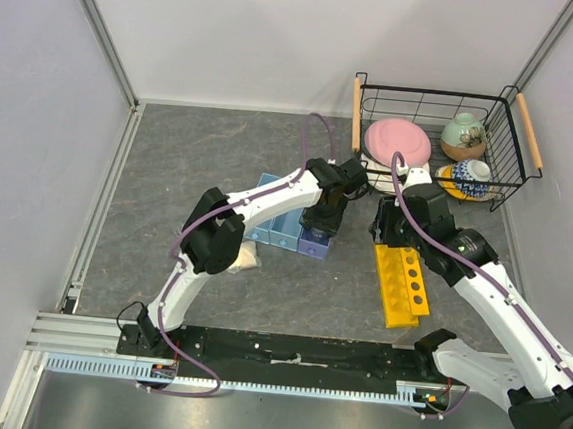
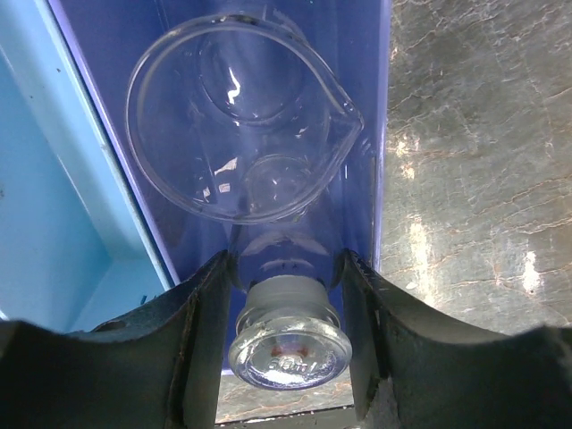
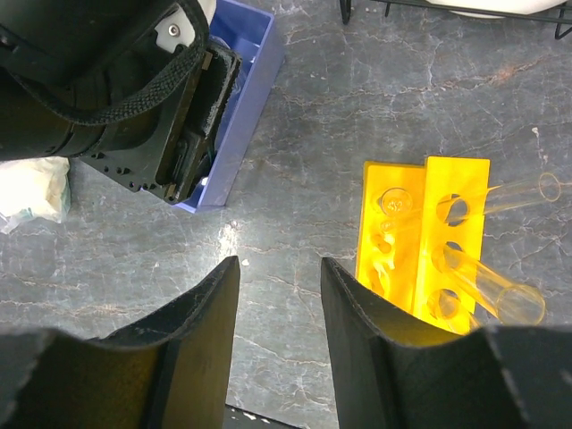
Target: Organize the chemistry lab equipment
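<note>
My left gripper [image 1: 318, 222] is over the purple end compartment [image 2: 98, 54] of the blue tray [image 1: 276, 224]. Its fingers [image 2: 201, 340] press both sides of a clear glass piece [image 2: 288, 344] whose thick round end is marked 60 ml. Beyond it a clear spouted beaker rim [image 2: 241, 125] lies in the compartment; I cannot tell if they are one piece. My right gripper [image 3: 279, 268] is open and empty above the table, left of the yellow rack [image 3: 420, 232]. The rack also shows in the top view [image 1: 402, 283]. Two test tubes [image 3: 514, 195] [image 3: 492, 290] stand in it.
A cream lump [image 1: 245, 259] lies beside the tray's near left. The black wire basket [image 1: 439, 138] at the back right holds a pink plate [image 1: 398, 142] and two bowls [image 1: 464, 135] [image 1: 469, 175]. Walls close the table's left, back and right sides.
</note>
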Tool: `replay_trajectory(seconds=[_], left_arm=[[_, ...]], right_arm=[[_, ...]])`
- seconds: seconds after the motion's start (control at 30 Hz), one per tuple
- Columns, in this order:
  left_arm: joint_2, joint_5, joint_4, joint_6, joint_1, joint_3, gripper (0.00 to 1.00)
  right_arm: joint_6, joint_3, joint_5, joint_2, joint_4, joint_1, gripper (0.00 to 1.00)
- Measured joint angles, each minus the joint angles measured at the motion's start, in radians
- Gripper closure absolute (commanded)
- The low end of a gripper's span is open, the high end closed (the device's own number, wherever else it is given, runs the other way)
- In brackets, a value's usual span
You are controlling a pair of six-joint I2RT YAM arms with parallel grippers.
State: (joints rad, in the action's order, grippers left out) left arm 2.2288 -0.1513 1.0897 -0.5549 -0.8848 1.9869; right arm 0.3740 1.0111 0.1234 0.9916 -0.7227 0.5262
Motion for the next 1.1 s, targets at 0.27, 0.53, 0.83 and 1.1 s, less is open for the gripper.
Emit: replay_trajectory(seconds=[0.27,0.53,0.83,1.1], left_arm=[[0.009,0.000,-0.003,0.000,0.002,0.000,0.65],[0.009,0.000,-0.004,0.000,0.003,0.001,0.53],[0.009,0.000,-0.003,0.000,0.003,0.004,0.44],[0.009,0.001,-0.002,0.000,0.003,0.004,0.41]], right_arm=[[0.000,-0.006,-0.013,-0.005,0.000,0.000,0.51],[-0.001,-0.006,-0.018,-0.007,0.002,0.000,0.51],[0.000,-0.006,-0.022,-0.012,0.003,0.000,0.51],[0.000,-0.006,-0.023,-0.016,0.002,0.000,0.51]])
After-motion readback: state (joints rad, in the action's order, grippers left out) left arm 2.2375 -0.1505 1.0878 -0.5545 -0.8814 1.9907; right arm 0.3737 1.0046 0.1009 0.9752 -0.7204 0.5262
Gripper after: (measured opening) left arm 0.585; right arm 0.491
